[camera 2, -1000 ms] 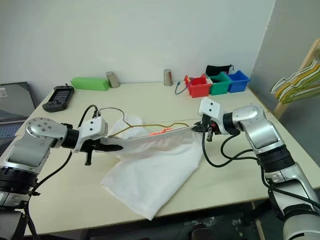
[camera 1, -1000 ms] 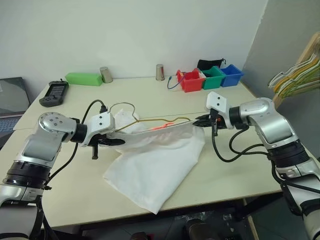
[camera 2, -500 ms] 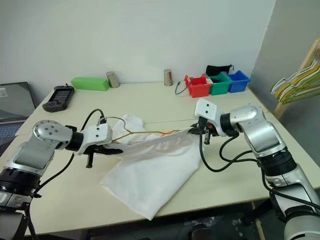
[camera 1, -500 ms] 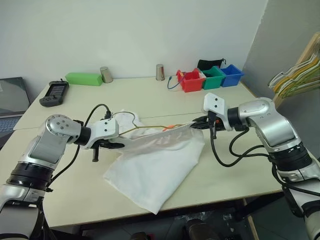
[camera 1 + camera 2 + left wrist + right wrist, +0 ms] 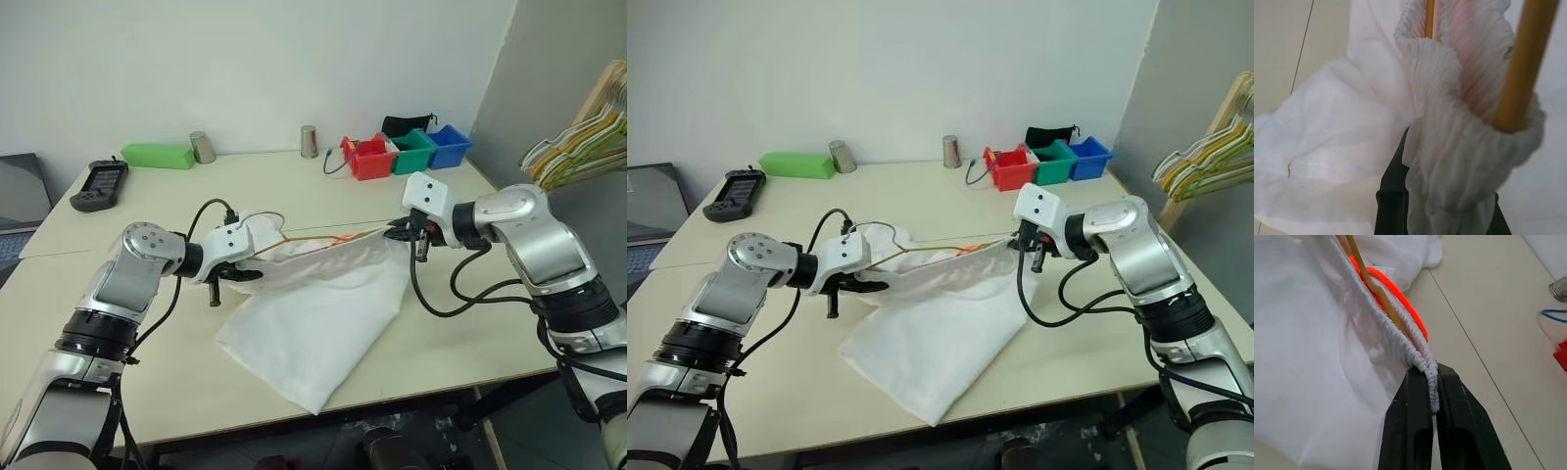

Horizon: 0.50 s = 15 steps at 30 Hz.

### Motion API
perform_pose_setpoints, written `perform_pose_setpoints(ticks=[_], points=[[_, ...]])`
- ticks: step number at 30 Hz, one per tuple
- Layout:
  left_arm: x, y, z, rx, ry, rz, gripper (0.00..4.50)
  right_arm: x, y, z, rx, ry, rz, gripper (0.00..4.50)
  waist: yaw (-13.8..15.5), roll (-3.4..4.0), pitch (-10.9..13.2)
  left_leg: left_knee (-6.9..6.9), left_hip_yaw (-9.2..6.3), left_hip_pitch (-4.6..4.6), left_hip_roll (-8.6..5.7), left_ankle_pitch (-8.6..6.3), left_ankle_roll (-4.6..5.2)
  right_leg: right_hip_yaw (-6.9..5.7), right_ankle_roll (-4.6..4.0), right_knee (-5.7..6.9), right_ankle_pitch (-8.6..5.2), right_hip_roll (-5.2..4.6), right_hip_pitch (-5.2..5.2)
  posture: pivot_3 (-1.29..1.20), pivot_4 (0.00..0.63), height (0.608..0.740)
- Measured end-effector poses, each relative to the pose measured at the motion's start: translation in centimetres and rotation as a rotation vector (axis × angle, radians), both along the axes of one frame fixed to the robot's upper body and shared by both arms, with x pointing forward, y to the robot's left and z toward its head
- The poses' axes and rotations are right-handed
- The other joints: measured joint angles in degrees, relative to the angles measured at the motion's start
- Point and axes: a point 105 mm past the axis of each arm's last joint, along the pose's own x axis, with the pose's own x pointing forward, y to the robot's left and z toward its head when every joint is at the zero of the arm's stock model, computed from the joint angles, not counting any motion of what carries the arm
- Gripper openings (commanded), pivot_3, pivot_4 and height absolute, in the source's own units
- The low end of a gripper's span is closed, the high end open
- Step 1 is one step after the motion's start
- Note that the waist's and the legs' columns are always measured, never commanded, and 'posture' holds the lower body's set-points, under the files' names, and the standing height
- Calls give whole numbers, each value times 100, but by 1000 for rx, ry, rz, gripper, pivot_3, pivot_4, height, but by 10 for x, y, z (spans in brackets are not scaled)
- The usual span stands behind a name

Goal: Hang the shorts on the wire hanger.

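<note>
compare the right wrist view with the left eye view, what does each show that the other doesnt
Right wrist view alone: up close, the right tool is shut on the gathered waistband of the shorts, with the hanger wire and an orange cord running along that band.

Left eye view alone: the left tool is shut on the other end of the waistband; the rest of the shorts droops onto the table. At the back are a green box, two metal cups and coloured bins.

Both: shorts, hanger, right tool, table.
</note>
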Motion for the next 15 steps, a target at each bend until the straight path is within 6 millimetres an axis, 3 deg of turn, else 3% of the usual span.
perform_pose_setpoints(ticks=[2,15], points=[[0,-1,0,-3,1,-1,0,1,0,0,-2,-5,-3,17,-12,0,0,0,-6,-2,0,0,0,-6,0,-2,0,-1,2,-161,0,740],[-1,-15,-4,-9,5,-63,0,-5,14,3,-8,-27,90,3045,-70,1,0,0,-41,-3,0,0,0,-45,-19,0,-11,-4,13,-173,0,740]])
